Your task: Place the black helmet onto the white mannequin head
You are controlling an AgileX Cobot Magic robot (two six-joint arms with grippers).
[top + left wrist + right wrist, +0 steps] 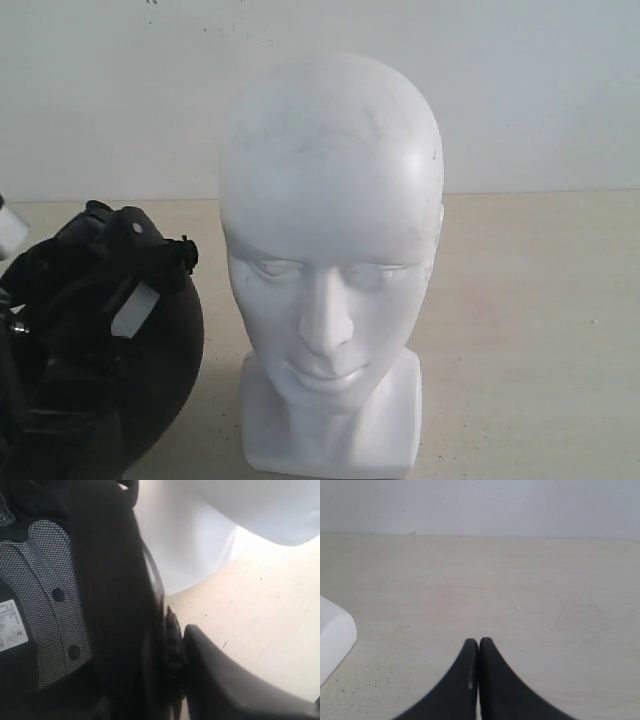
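Observation:
The white mannequin head (330, 230) stands upright on its squarish neck base at the middle of the table, face toward the exterior camera. The black helmet (160, 380) sits at the lower left, close beside the base, its opening turned up and to the left. My left gripper (125, 265) is on the helmet's upper rim. In the left wrist view the left gripper (175, 640) is shut on the rim of the helmet (115, 580); one finger (225, 680) presses the outside and the other is hidden inside, next to the mesh lining and white label. The right gripper (478, 643) is shut on nothing, low over the table.
The beige tabletop (540, 320) stretches to the right of the head, with a pale wall (540, 90) behind. A corner of the mannequin's base (332, 635) shows in the right wrist view. The base (190, 545) lies just beyond the helmet in the left wrist view.

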